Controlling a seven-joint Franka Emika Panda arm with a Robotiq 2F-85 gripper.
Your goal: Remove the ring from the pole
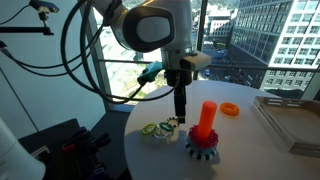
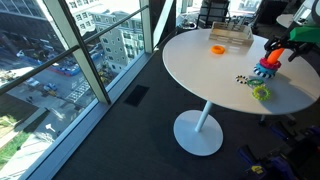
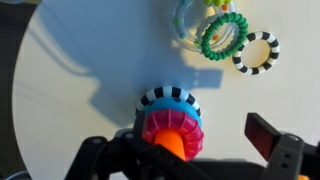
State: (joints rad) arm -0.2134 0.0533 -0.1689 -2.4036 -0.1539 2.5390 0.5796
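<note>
The orange pole (image 1: 207, 114) stands upright on the white round table (image 1: 250, 155), and it also shows in an exterior view (image 2: 269, 62). Around its foot sits a stack: a red ribbed ring (image 3: 170, 127) on top, then a blue ring (image 3: 188, 112) and a black-and-white striped ring (image 3: 168, 96). In the wrist view the pole's orange top (image 3: 172, 146) lies between my fingers. My gripper (image 3: 180, 150) is open and empty, and hangs beside the pole at mid height in an exterior view (image 1: 181, 104).
A loose orange ring (image 1: 230, 109) lies behind the pole. A green beaded ring (image 3: 223, 35), a black-and-white ring (image 3: 257, 53) and a clear ring lie together nearby. A wooden tray (image 1: 290, 120) stands at the table's far side. A glass window wall is close behind.
</note>
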